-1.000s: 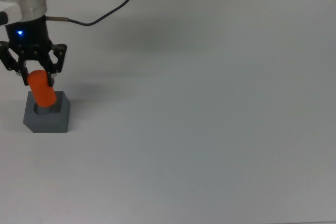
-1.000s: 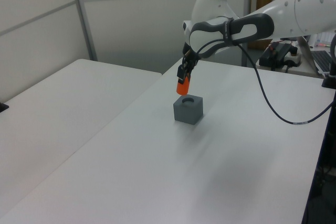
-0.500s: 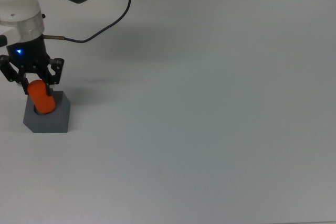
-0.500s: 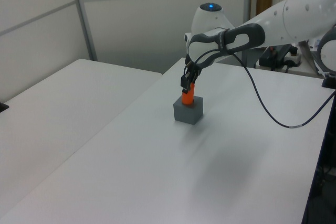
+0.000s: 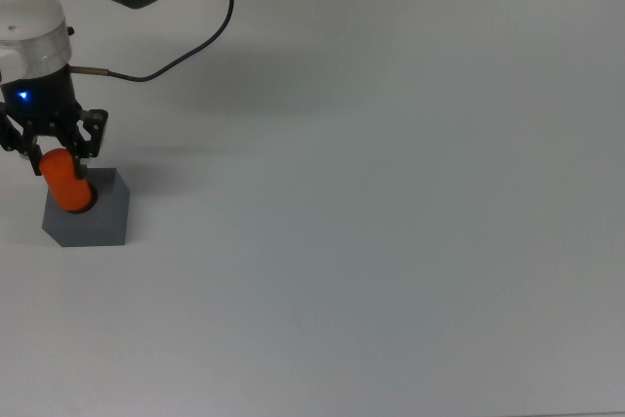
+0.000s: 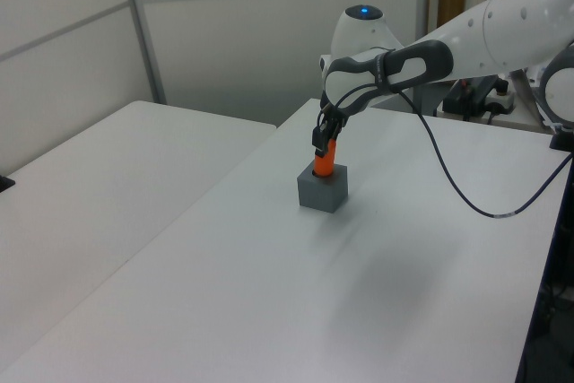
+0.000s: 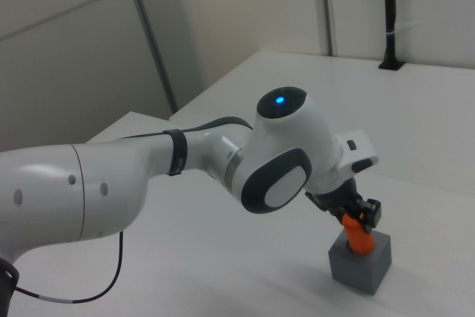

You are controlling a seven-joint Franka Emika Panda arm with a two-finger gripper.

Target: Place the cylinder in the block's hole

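- White tabletop (image 5: 391,192) fills the top view, bare apart from one small grey cube near the top view's left edge and a black cable (image 5: 186,46) trailing off the arm.
- Standing on that cube, the cylinder (image 5: 66,183) is orange and sits with its lower end at the hole in the top face of the block (image 5: 93,220); in the left view its long axis reads close to upright, though the top view shows it leaning slightly away from the lens.
- Its bottom end appears to be at the mouth of the hole, which the cylinder itself partly hides, so how deep it sits cannot be told.
- Directly above, the gripper (image 5: 54,148) has its two fingers pressed against the cylinder's upper part, one on each side; the right view shows the same clamp just over the block.
- My judgement: the insertion looks unfinished, and what counts next is that the cylinder comes upright, in line with the hole.
- Letting go and lifting straight up seems the safe move; any sideways drag could tip the cylinder or shift the block.
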